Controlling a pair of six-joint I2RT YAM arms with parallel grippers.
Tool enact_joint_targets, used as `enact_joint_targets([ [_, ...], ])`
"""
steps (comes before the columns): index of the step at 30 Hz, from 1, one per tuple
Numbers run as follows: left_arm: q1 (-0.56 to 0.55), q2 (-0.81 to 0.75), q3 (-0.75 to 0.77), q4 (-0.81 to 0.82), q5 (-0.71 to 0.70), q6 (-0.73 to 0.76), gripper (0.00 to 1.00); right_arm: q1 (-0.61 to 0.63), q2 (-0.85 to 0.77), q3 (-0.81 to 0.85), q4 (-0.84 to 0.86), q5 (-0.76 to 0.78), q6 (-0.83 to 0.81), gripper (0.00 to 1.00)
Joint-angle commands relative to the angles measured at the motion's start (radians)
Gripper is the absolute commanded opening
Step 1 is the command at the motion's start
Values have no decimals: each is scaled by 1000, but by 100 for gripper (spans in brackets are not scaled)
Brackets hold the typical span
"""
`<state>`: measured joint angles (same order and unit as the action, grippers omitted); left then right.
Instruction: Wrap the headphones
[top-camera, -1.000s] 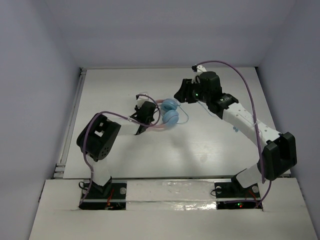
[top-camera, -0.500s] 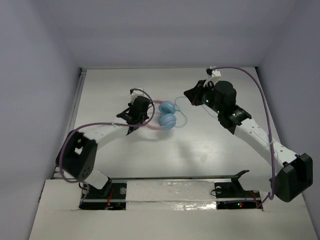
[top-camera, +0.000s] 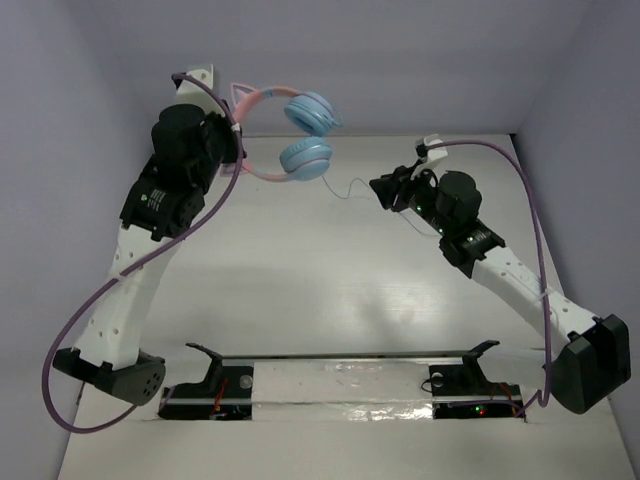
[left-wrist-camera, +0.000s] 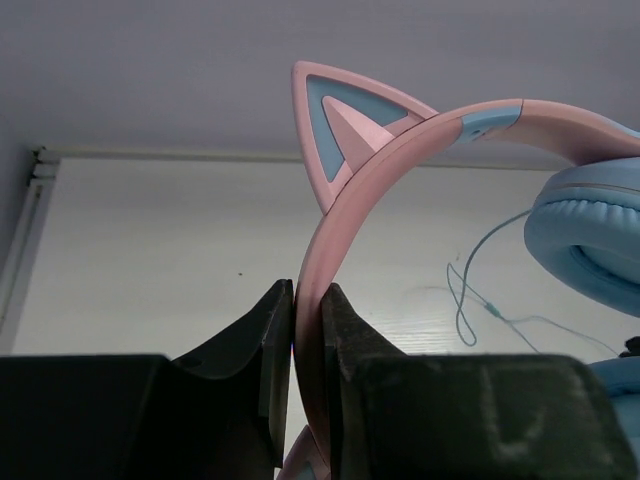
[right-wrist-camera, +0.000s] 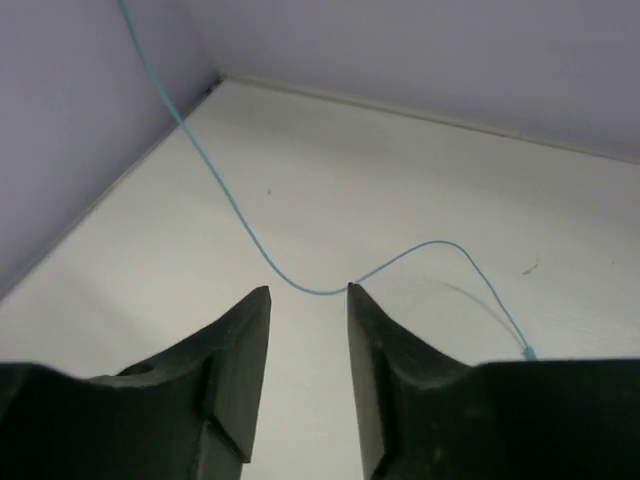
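l gripper (left-wrist-camera: 307, 300) is clenched on the headphones (top-camera: 305, 157): two black, matte, wedge-shaped fingers (left-wrist-camera: 265, 350) press tight on both faces of the thin pink headband (left-wrist-camera: 345, 215). the headphones hang in the air above the table (top-camera: 300, 280), at abt 11 o'clock in the top view, in front of the back wall. the headband is a smooth plastic arc w/ a pointed triangular cat ear (left-wrist-camera: 350, 125), pink rim, light-blue inset. at 3 o'clock in the l wrist view sits a round ear cup (left-wrist-camera: 590, 235), light blue w/ a soft padded ring cushion. the top view shows both cups, one above the other, just at 3 o'clock of the gripper.

a thin light-blue cable (right-wrist-camera: 215, 180) leaves the cups toward 4 o'clock and runs toward the r gripper (right-wrist-camera: 308, 292), at abt 2 o'clock in the top view. r gripper is released: its black fingers stand apart w/ a clear gap. the cable passes behind that gap, well beyond the tips, touching neither finger, not pinched. past it the cable arcs up, then comes down at 4 o'clock. table is white, matte, faintly speckled. thick purple hoses (top-camera: 490, 146) loop along both arms.
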<state>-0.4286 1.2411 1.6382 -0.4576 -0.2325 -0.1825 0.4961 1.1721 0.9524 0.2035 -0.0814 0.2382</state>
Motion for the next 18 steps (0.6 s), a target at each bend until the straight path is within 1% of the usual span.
enact_joint_targets([
  [1, 21, 53, 170, -73, 116, 57, 0, -8, 41, -6, 62, -199, -117, 47],
  [2, 21, 67, 198, -75, 158, 58, 0, -8, 56, 26, 44, -239, -131, 74],
  [3, 30, 95, 221, -75, 185, 60, 0, -8, 82, 35, 25, -271, -143, 81],
  [4, 43, 110, 273, -85, 215, 60, 0, -8, 95, 46, -10, -320, -172, 85],
  [5, 44, 125, 299, -95, 285, 61, 0, -8, 104, 52, -30, -336, -187, 88],
  [7, 76, 159, 353, -107, 334, 64, 0, -8, 126, 46, -55, -354, -211, 90],
  [8, 86, 169, 367, -107, 385, 63, 0, -8, 135, 40, -53, -369, -226, 91],
  [10, 106, 195, 399, -105, 439, 48, 0, -8, 173, 25, -27, -357, -226, 91],
  [12, 129, 205, 419, -96, 461, 41, 0, -8, 205, 23, -12, -334, -226, 92],
  [13, 139, 213, 455, -101, 478, 32, 0, -8, 240, 31, -9, -319, -227, 91],
  [14, 151, 221, 477, -104, 495, 28, 0, -8, 254, 32, -6, -298, -256, 91],
  [18, 160, 245, 560, -113, 538, 15, 0, -18, 313, 28, 49, -264, -243, 91],
])
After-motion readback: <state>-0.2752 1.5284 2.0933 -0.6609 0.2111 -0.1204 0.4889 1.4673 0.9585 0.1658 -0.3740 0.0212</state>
